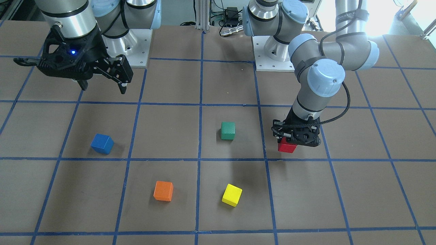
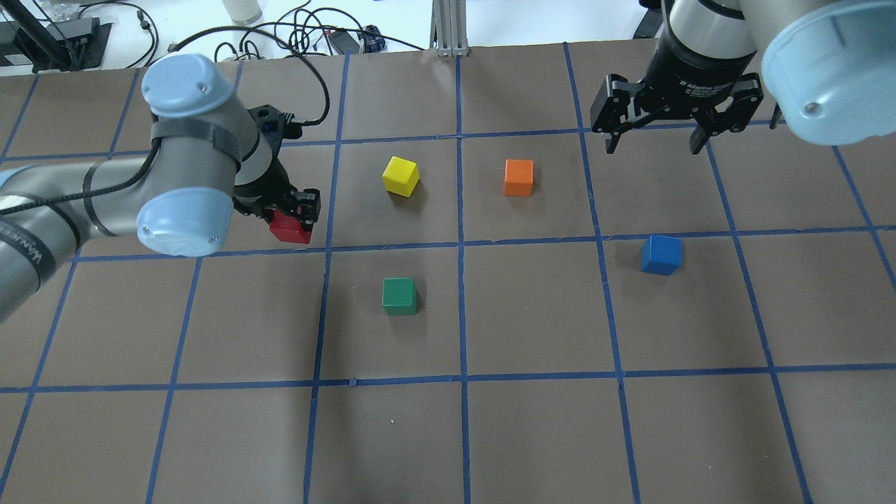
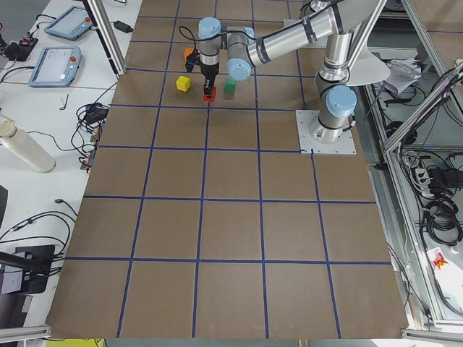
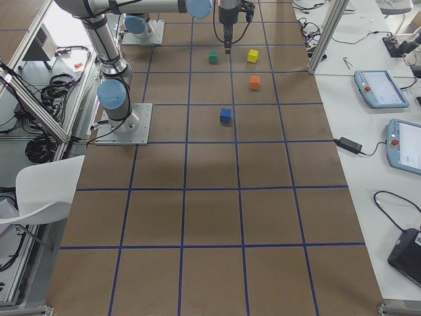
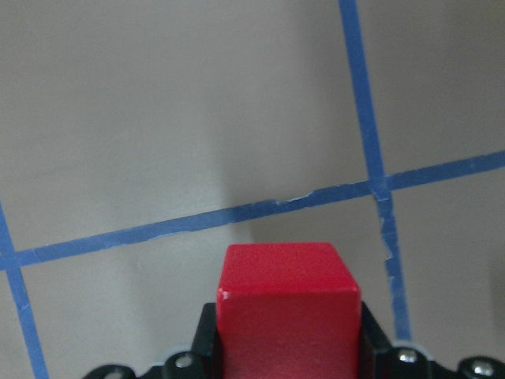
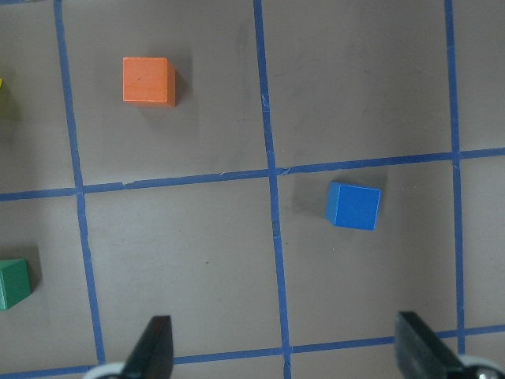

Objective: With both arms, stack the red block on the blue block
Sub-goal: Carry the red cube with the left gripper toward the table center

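Note:
My left gripper [image 1: 290, 143] is shut on the red block [image 1: 287, 147], holding it clear of the table. The left wrist view shows the red block [image 5: 288, 316] clamped between the jaws. It also shows in the overhead view [image 2: 288, 228] under my left gripper [image 2: 292, 218]. The blue block [image 1: 102, 143] lies alone on the table on the right arm's side, also in the overhead view [image 2: 661, 254] and the right wrist view [image 6: 353, 205]. My right gripper [image 2: 652, 148] hangs open and empty, high above the table, apart from the blue block.
A green cube [image 2: 400, 295] lies between the two task blocks. A yellow cube [image 2: 401, 175] and an orange cube [image 2: 519, 177] lie farther from the robot. Blue tape lines grid the brown table [image 2: 532, 434]. The arms' base plates sit at the robot's edge.

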Motion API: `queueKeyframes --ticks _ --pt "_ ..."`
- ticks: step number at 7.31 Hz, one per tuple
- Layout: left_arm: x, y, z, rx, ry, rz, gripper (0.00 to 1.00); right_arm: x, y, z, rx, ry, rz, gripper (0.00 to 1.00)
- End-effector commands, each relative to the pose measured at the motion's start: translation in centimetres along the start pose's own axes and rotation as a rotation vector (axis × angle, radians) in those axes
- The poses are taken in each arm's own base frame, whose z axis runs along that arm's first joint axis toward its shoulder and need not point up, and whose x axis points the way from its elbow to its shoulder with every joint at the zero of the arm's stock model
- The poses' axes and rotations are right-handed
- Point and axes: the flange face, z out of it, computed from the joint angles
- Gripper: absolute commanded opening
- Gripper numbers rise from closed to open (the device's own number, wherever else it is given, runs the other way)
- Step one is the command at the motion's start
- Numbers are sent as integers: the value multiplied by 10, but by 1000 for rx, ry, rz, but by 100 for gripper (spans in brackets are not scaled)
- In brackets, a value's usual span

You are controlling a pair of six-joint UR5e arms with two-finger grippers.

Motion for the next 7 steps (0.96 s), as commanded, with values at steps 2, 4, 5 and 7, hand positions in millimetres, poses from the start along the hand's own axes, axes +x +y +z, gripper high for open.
queueKeyframes --ticks 2,4,5,7 --pt "111 -18 -32 -96 115 -16 17 0 0 -1 2 1 -1 100" --pt "175 -7 -3 -163 152 -9 17 0 2 -1 1 0 -5 100" --pt "203 -2 12 -192 162 -44 20 0 2 -1 1 0 -5 100" --pt "239 5 43 -222 144 -67 21 0 1 -2 3 0 -4 100"
